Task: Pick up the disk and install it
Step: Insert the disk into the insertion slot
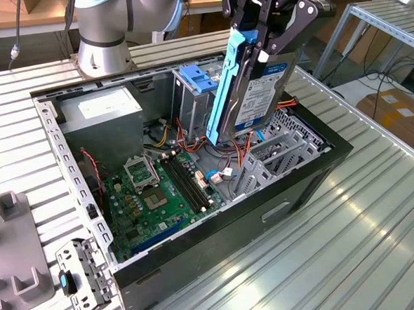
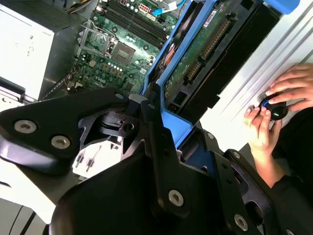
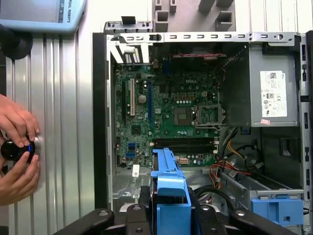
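Exterior view has the gripper (image 1: 265, 49) holding the disk (image 1: 260, 99) on edge and tilted, in the air above the open computer case (image 1: 218, 228). The jaws are clamped on its top end, one black finger on each side of the blue carrier. The disk's lower end hangs over the grey drive cage (image 1: 280, 147) at the exterior view's right of the case; whether they touch I cannot tell. Inside the case are a green motherboard (image 1: 149, 193), a grey power supply box (image 1: 110, 115) with a white sticker, coloured cables (image 1: 184, 142), and a blue bracket (image 1: 197, 78) atop a tall metal cage. The case stands on a ribbed metal table (image 1: 367, 236). In the first wrist view a person's hands (image 3: 17, 122) grip a small black knob (image 3: 13, 150) beside the case.
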You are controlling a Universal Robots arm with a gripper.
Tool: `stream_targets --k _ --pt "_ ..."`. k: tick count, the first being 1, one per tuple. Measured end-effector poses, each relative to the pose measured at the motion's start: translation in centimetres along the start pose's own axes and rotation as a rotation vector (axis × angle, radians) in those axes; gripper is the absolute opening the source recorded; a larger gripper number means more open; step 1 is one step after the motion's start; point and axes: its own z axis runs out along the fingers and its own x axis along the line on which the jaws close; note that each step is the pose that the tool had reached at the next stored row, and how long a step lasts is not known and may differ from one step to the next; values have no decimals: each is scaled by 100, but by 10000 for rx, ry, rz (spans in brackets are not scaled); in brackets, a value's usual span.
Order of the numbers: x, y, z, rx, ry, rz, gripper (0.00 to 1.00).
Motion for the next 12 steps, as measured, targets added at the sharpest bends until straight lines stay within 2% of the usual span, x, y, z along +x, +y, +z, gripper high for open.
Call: stream_targets --k 4,10,12 --pt "36 -30 4 0 3 0 37" --pt "43 -250 11 0 4 1 37" --pt "42 -301 13 0 5 0 37"
